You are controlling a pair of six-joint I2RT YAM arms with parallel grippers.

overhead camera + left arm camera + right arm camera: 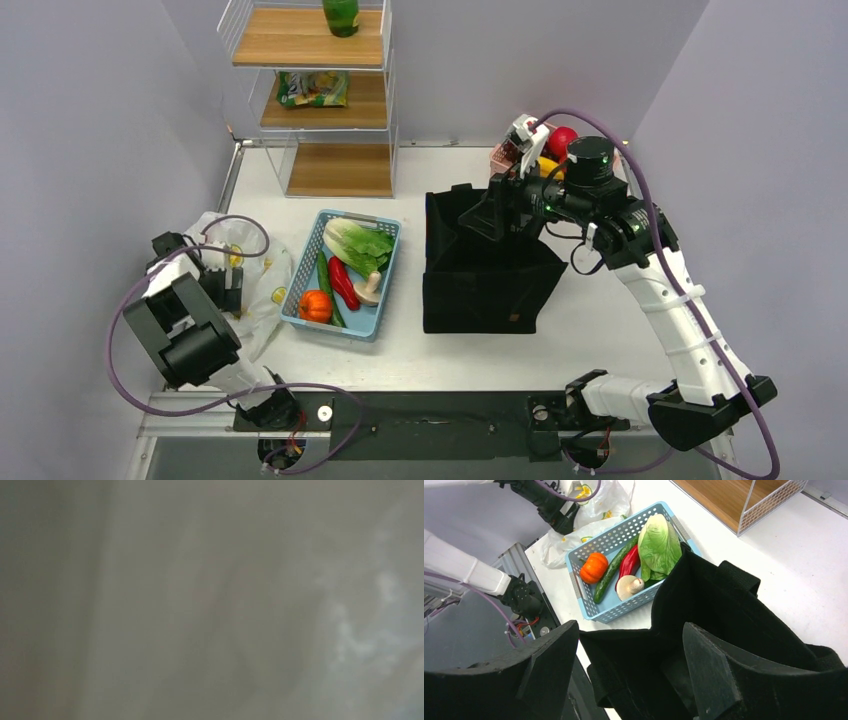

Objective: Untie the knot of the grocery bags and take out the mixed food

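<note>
At left of the white worktop [600, 330], the thin crinkly white plastic grocery bag with yellow citrus prints [262, 285] lies slumped just beside the blue perforated plastic basket [391, 268]. Left tool [228, 280] is down at the bag, touching the plastic. Its jaws are wide apart; the left wrist view is only a grey-white blur. From the right wrist view the bag's knot can't be made out either.

Small orange pumpkin-like vegetable [315, 306] sits in the near-left corner of the basket, next to the long green cucumber [326, 285]. Also in the basket:
- red pepper [343, 283]
- pale mushroom [369, 288]
- green leafy lettuce [358, 245], at the far end

Large black fabric tote [480, 290] stands upright right of the basket, mouth up. Right tool [629, 675] hangs over the tote's mouth, jaws wide apart, gripping nothing.

Wood-and-wire shelf unit [310, 100] stands at the back. Shiny green-and-yellow snack packet [314, 89] is on its middle shelf, green bottle [341, 15] on the top one. Behind the tote, a red apple [562, 140] shows beside the right arm, near a pink basket [500, 158].
</note>
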